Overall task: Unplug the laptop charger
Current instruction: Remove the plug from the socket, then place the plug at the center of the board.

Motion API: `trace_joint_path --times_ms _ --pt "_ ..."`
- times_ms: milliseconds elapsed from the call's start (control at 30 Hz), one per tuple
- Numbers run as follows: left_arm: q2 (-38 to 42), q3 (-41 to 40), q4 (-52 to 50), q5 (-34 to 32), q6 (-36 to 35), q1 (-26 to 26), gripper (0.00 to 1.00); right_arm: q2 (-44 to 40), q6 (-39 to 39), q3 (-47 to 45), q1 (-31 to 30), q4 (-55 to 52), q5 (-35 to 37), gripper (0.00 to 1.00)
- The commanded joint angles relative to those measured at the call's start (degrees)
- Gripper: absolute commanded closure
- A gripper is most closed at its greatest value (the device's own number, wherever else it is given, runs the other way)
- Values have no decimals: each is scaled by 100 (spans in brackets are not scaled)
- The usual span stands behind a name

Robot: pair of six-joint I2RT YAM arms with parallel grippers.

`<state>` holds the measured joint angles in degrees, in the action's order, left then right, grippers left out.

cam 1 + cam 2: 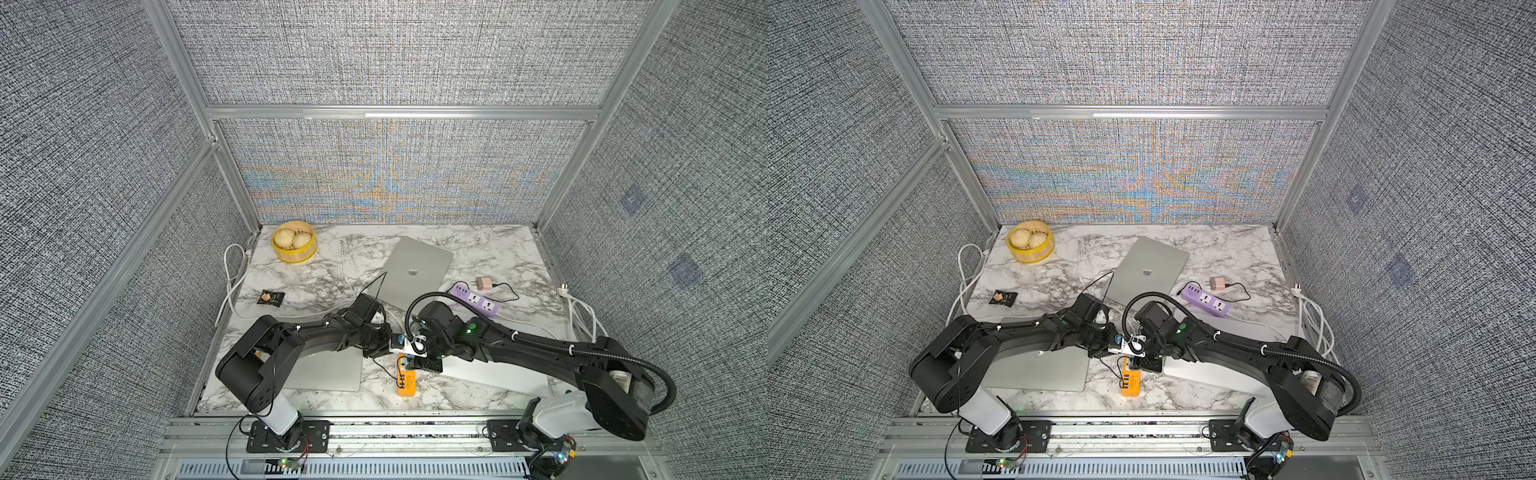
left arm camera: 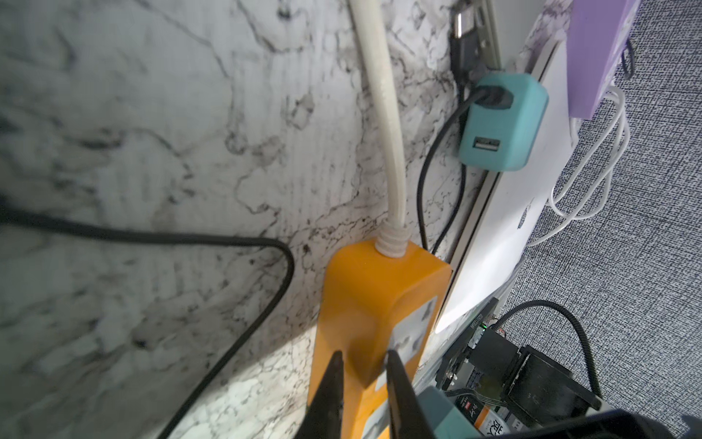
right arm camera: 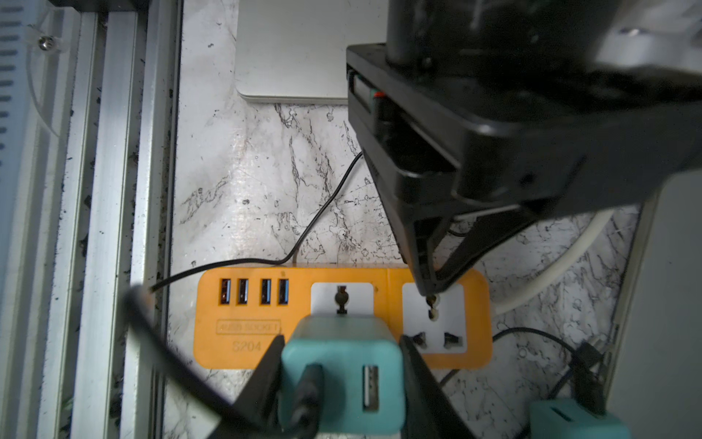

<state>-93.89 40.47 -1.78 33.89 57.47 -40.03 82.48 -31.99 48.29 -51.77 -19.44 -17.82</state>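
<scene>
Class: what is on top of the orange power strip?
On the orange power strip, a teal charger sits over the middle socket, clamped by the right gripper; the left gripper touches the end socket. The charger's body hides its pins.

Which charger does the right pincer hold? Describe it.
Find the orange power strip near the marble table's front edge. The teal USB charger sits at its socket beside the USB ports, clamped in the right pincer; its teal twin lies loose nearby.

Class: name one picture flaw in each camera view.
In both top views, rainbow moiré ripples across the back wall; in the left wrist view, the laptop lid is blown out white; in the right wrist view, the near black cable is out of focus.
</scene>
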Motion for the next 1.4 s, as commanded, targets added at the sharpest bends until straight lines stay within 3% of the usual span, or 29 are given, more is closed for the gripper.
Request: trace_joint_path --times_ms 0,167,367,633,967,1367 --pt "-55 -82 -846 -518 16 -5 80 -110 110 -25 -7 197 -104 64" --pt "25 -71 48 17 565 -5 80 -246 106 159 15 -67 -112 64" --pt "329 441 -803 -255 253 21 80 -346 144 304 41 -225 -33 64" --pt "885 362 -1292 -304 29 502 80 -183 124 634 78 -395 94 64" --pt "2216 -38 -1798 -491 -222 1466 80 978 261 2196 82 -1498 416 64" --pt "2916 -412 -2203 -389 -500 2160 79 2498 483 4100 79 -3011 782 63"
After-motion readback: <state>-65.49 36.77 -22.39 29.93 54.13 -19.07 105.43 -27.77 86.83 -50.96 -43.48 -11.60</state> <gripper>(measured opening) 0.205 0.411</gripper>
